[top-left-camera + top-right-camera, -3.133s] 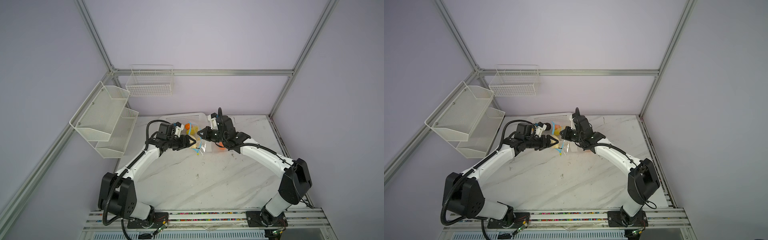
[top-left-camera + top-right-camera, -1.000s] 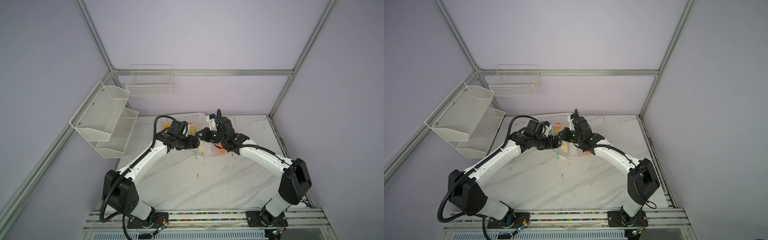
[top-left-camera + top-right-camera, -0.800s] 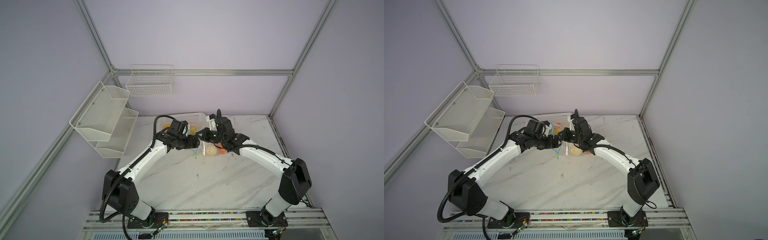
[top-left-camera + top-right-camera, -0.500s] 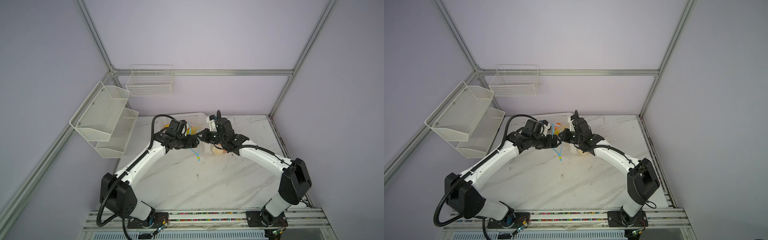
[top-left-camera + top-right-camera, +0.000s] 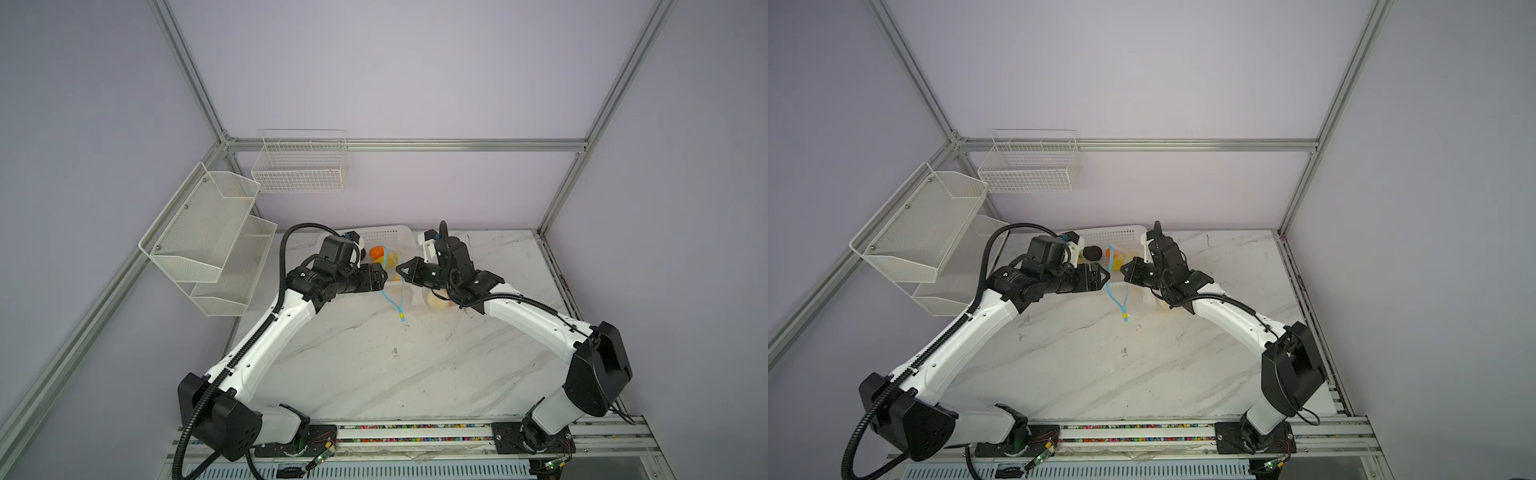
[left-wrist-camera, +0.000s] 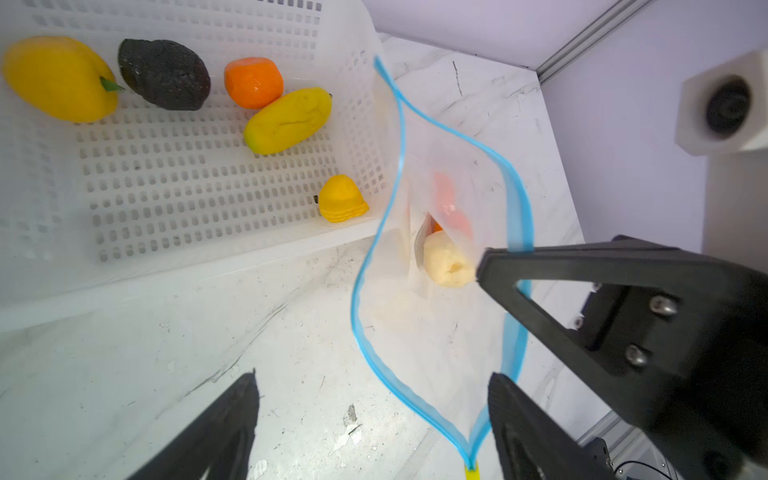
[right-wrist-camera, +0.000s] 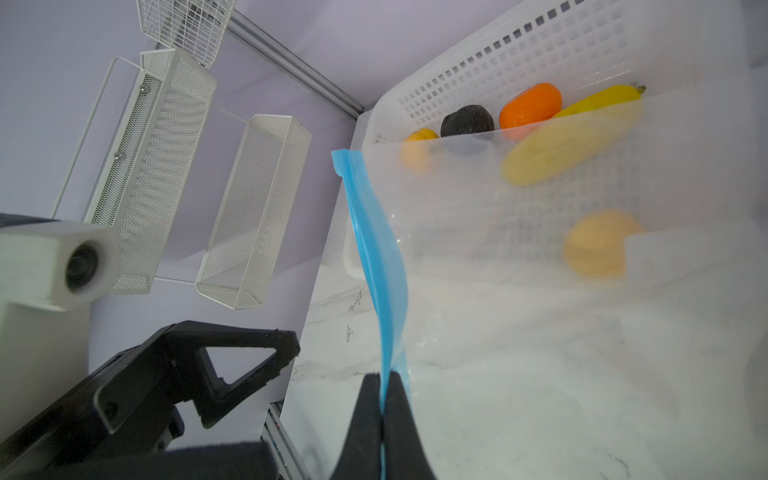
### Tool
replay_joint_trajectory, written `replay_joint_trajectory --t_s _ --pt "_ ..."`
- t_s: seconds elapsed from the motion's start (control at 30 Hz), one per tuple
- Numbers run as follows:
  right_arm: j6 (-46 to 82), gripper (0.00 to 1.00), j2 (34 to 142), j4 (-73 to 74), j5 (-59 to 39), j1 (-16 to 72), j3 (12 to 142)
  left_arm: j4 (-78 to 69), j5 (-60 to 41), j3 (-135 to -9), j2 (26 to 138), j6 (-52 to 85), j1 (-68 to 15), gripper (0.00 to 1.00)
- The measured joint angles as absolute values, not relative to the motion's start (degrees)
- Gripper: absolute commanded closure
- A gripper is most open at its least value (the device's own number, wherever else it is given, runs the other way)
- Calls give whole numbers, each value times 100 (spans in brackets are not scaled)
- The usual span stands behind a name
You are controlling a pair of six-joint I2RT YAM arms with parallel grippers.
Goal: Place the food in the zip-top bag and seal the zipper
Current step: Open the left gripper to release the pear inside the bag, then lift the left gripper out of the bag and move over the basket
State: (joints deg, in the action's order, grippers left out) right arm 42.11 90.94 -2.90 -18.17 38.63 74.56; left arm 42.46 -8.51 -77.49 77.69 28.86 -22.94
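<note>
The right hand (image 7: pixel 381 380) is clenched on the zipper (image 6: pixel 399 137), holding up one lip of the zip-top bag (image 6: pixel 436 332). The left hand (image 6: pixel 372 376) hangs spread and empty just before the mouth. Loading looks partway done: a cream-white piece (image 6: pixel 446 266) lies inside, and five pieces of food wait in the basket (image 6: pixel 187 187). Next, I judge, the left hand should reach for the small yellow one (image 6: pixel 343 203). The bag lies on the tabletop (image 6: pixel 208 353) beside the basket, its mouth toward the left arm. The zipper runs back to front, with the slider (image 6: pixel 471 471) at the front.
</note>
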Motion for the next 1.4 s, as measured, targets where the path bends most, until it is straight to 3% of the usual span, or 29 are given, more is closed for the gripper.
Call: replay_joint_trajectory --t_s 0.37,0.83,1.4 --pt "4189 100 8941 -325 -1763 3701 7395 4032 -1208 -7749 8064 2888 -1345 17" --pt "4169 100 8901 -333 -1778 3614 7271 3992 -1118 -7964 9907 2886 -982 16" --pt "4106 100 8886 -340 -1852 3463 7247 4176 -893 -7946 9896 2888 -676 16"
